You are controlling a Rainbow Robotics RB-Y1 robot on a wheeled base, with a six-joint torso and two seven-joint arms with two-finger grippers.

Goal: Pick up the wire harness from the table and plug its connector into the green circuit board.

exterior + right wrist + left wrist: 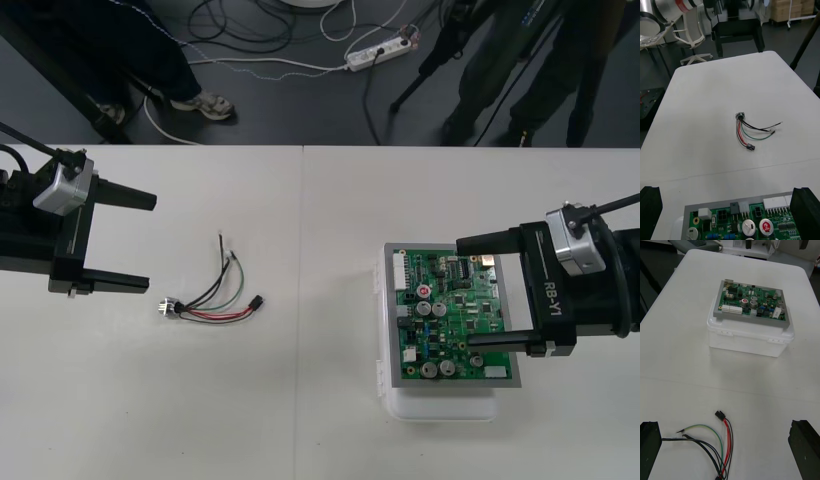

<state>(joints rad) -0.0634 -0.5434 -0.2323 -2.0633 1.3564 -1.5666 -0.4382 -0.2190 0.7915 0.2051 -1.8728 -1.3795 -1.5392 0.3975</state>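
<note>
Wire harness [212,295], few thin red, black, green wires w/ small black plug [258,301] at one end and round metal flanged socket [170,308] at other: flat on plain light table [300,420], L half, well clear of every table edge, open room all round. Plug end toward green circuit board [450,320], not in it; bare tabletop btwn the two. Two loose wire tips splayed toward far edge.

L gripper [150,243]: at L side, black fingers spread wide, released, grasping nothing. Socket near tip of its near-side finger, apart.

R gripper [465,292]: over R part of board, fingers wide apart, released, one along board's far edge, other well in from its near edge; contact w/ board, cannot tell.

Board level on white box-shaped base [440,405], R half of table, short of near edge.
</note>
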